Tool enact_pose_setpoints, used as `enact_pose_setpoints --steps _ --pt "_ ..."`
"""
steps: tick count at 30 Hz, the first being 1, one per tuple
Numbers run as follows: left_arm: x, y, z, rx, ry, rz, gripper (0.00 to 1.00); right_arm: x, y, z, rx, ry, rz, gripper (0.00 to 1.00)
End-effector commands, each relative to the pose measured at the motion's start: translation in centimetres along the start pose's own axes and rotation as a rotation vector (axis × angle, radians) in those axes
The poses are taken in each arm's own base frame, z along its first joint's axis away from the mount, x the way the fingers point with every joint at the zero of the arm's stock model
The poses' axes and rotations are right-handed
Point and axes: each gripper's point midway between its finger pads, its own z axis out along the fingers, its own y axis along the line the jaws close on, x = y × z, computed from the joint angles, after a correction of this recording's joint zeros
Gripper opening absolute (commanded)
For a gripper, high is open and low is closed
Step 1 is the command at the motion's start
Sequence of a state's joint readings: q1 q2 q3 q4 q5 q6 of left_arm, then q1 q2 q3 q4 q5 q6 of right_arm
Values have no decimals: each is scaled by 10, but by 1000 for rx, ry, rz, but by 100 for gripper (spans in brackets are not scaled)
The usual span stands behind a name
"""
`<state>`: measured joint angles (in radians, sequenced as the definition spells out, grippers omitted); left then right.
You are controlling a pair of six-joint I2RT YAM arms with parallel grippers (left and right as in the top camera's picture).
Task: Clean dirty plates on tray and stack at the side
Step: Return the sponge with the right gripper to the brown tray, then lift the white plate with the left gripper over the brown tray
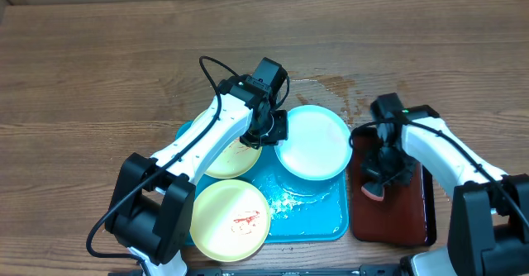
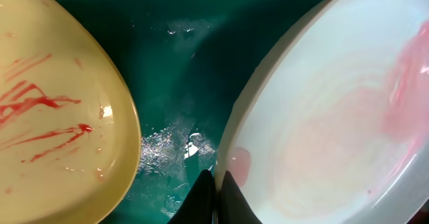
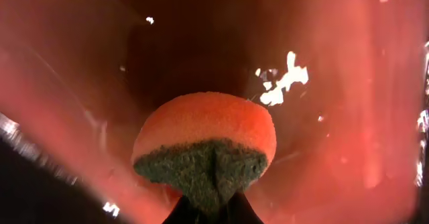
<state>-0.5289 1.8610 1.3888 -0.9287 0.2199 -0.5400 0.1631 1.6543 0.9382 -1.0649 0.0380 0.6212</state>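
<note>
Orange sponge [image 3: 204,133] pinched by right gripper [image 3: 213,202] over red-brown tray [image 1: 413,220]; left gripper [image 2: 214,187] clamps white plate [image 2: 322,117] rim.

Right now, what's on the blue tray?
A near yellow plate, far yellow plate, both red-smeared; water. The left arm hides part of the far one.

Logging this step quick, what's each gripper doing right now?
Left gripper: closed on the rim of the white plate.
Right gripper: closed on the orange sponge.
</note>
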Motion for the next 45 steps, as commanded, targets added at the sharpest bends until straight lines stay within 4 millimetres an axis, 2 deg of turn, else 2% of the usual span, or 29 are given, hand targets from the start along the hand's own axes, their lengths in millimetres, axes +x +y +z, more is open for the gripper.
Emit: enact_pose_setpoints --steps 1,5,6,7,9,11,15,18,19,27,33,38,45 --pt "-5 -4 -2 5 -12 30 4 0 -1 9 -47 14 41 4" --pt "-5 -5 -2 6 -13 30 4 8 5 27 -99 30 41 4" --pt "-5 -5 -2 6 -13 30 4 9 6 29 -108 33 40 12" --pt "-5 -5 -2 6 -13 30 4 10 5 31 -109 35 40 62" --pt "-5 -5 -2 7 -13 30 4 11 5 31 -108 35 32 83" --pt "-5 -5 -2 7 -13 30 4 10 5 30 -107 34 26 95" --pt "-5 -5 -2 9 -11 30 4 6 8 19 -109 30 13 100" --pt "-5 -5 -2 9 -11 30 4 -3 10 1 -101 10 9 100" --pt "-5 -5 -2 10 -11 30 4 -9 11 -12 -95 -4 6 100" --pt "-5 -5 -2 10 -11 30 4 -39 22 -65 -105 -111 -94 100" --pt "-5 -5 -2 10 -12 31 5 -56 28 -109 -120 -188 -100 100" --pt "-5 -7 -2 18 -12 49 4 -64 32 -156 -162 -247 -89 100" --pt "-2 -34 -11 38 -29 127 4 -73 27 -250 -231 -422 -98 100"
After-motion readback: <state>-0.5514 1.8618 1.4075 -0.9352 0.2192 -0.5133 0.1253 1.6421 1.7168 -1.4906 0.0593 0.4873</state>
